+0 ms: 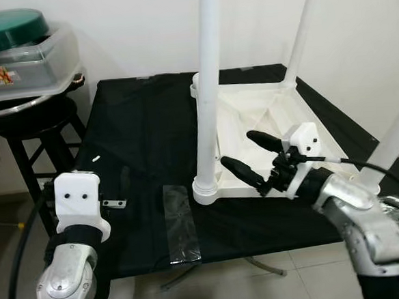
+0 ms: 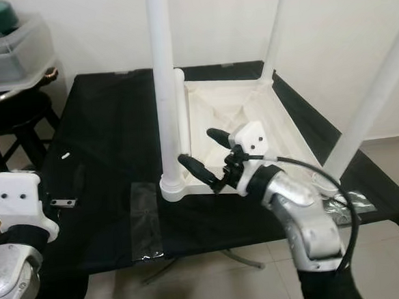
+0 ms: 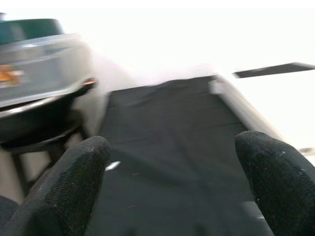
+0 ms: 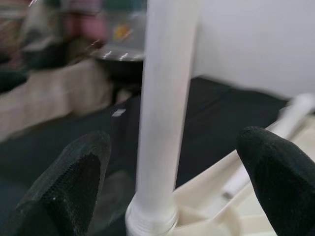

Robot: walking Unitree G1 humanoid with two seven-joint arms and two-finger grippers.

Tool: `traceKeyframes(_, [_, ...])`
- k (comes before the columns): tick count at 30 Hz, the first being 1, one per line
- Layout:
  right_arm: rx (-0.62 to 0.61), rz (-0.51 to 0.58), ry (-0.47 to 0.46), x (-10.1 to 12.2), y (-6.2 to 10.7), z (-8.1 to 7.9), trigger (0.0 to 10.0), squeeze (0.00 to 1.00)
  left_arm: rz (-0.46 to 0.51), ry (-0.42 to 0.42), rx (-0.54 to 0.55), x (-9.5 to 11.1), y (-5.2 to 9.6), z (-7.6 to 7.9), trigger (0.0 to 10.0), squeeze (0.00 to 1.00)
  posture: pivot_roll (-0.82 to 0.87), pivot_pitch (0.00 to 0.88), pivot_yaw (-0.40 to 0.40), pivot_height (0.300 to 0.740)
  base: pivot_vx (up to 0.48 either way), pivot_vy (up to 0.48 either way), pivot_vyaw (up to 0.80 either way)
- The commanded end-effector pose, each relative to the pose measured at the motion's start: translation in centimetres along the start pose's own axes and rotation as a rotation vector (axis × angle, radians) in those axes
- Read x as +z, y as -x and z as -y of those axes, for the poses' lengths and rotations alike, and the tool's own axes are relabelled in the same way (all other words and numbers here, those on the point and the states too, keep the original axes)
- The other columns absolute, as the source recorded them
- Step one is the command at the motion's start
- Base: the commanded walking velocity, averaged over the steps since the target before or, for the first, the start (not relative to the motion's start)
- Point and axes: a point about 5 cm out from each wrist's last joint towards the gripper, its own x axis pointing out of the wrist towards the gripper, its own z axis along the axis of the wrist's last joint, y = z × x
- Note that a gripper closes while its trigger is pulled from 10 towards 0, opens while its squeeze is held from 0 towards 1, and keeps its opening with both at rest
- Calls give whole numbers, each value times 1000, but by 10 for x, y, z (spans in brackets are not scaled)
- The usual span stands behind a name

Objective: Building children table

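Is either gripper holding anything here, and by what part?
Nothing is held. The right gripper is open beside the near table leg; the left gripper is open over the black cloth.

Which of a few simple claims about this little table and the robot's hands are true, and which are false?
1. The white tabletop lies upside down on the black cloth with legs pointing up. True.
2. The right hand is closed around the near leg. False: its fingers are spread open, close to the leg but not gripping it.
3. The left hand holds a screwdriver. False: it is open and holds nothing.
4. A stool beside the cloth carries a container with a green lid. True.
5. A clear plastic strip lies on the cloth. True.
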Motion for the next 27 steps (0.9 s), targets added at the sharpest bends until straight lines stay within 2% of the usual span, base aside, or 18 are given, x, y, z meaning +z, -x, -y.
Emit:
traceKeyframes(1, [28, 14, 3, 7, 4, 14, 10000, 0, 26, 33, -79, 8, 6, 1, 10000, 0, 26, 176, -66, 740, 0, 0, 0])
traceKeyframes(3, [44, 27, 18, 18, 3, 30, 10000, 0, 58, 92, -188, 14, 13, 3, 10000, 0, 33, 193, -68, 740, 0, 0, 0])
traceKeyframes(7, [102, 104, -12, 41, -1, 51, 10000, 0, 11, 87, -344, 10, 25, 9, 10000, 0, 45, 225, -67, 740, 0, 0, 0])
traceKeyframes(11, [188, 121, -27, 47, -3, 51, 10000, 0, 4, 79, -397, 10, 30, 10, 10000, 0, 47, 236, -65, 740, 0, 0, 0])
traceKeyframes(12, [362, 102, -32, 48, -6, 44, 10000, 0, 12, 95, -453, 12, 32, 10, 10000, 0, 50, 247, -66, 740, 0, 0, 0])
traceKeyframes(14, [478, 68, -31, 47, -10, 39, 10000, 0, 16, 110, -492, 13, 33, 10, 10000, 0, 52, 254, -67, 740, 0, 0, 0])
traceKeyframes(18, [547, 48, -29, 51, -20, 44, 10000, 0, 25, 135, -567, 16, 37, 9, 10000, 0, 61, 273, -79, 740, 0, 0, 0])
traceKeyframes(27, [576, 59, 14, 64, -41, 50, 10000, 0, 69, 175, -576, 24, 33, -4, 10000, 0, 69, 296, -93, 740, 0, 0, 0])
